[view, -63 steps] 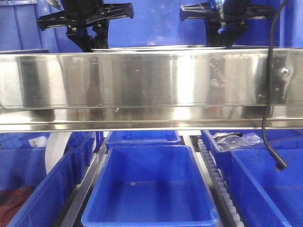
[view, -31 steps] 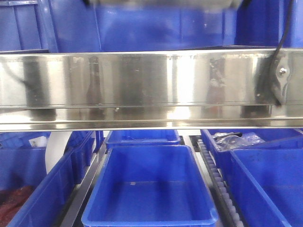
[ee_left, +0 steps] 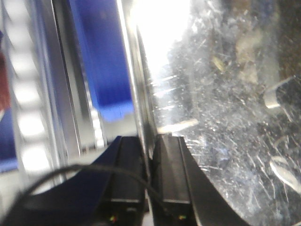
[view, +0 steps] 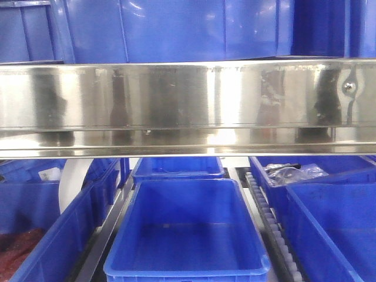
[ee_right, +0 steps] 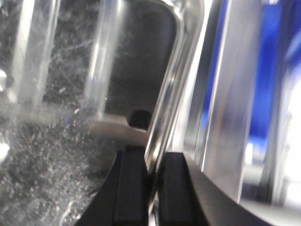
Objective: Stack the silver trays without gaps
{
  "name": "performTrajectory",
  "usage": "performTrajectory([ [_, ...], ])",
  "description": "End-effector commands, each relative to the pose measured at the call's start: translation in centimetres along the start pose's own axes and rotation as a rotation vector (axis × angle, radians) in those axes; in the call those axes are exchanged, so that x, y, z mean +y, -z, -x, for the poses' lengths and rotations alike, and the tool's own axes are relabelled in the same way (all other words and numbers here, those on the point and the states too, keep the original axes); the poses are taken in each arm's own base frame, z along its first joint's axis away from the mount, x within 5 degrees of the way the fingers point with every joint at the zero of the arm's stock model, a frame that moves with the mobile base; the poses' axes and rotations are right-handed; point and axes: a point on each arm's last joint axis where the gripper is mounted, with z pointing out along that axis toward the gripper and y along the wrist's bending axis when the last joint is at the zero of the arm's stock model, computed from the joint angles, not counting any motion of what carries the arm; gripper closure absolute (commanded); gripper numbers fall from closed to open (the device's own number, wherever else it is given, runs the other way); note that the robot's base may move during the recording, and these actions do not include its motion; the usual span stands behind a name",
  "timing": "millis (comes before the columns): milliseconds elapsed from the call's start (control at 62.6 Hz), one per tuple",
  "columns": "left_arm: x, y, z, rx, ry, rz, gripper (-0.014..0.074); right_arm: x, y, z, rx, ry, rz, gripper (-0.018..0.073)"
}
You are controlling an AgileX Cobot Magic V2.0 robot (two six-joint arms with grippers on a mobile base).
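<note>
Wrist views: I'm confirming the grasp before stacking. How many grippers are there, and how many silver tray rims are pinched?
Grippers: 2 (left gripper, right gripper)
Pinched silver tray rims: 2 (left rim, right rim)
Total: 4

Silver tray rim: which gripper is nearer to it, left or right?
Neither: both touch it. The left gripper pinches the silver tray by its rim; the right gripper pinches the rim too.

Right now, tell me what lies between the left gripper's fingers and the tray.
Nothing: in the left wrist view the left gripper pinches the tray by its rim, one finger each side.
</note>
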Motion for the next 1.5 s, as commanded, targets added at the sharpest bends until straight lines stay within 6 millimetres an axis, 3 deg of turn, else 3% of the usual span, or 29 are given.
performTrajectory([
  [0,-0.4,3.0,-1.9,-0.002,-0.054,-0.017,0.0637,0.2,2.5,-1.3,-0.099,0.032,0.058,0.0502],
  [271,-1.5,3.4,-5.6,0.059,-0.099,-0.042,0.0637,-0.7,2.8,-4.6,-0.060,0.018,0.056,0.0502],
  [591,-3.0,6.3,-7.8,0.014,-0.153,-0.115,0.0637,-1.1,6.5,-6.4,-0.133,-0.007,0.147,0.0502],
  [846,-2.9,7.1,-8.0,-0.010,-0.149,-0.125,0.0637,-1.2,8.2,-7.1,-0.177,-0.016,0.192,0.0502],
  [1485,-2.9,7.1,-8.0,-0.010,-0.148,-0.127,0.0638,-1.3,8.1,-7.4,-0.148,-0.014,0.182,0.0502],
])
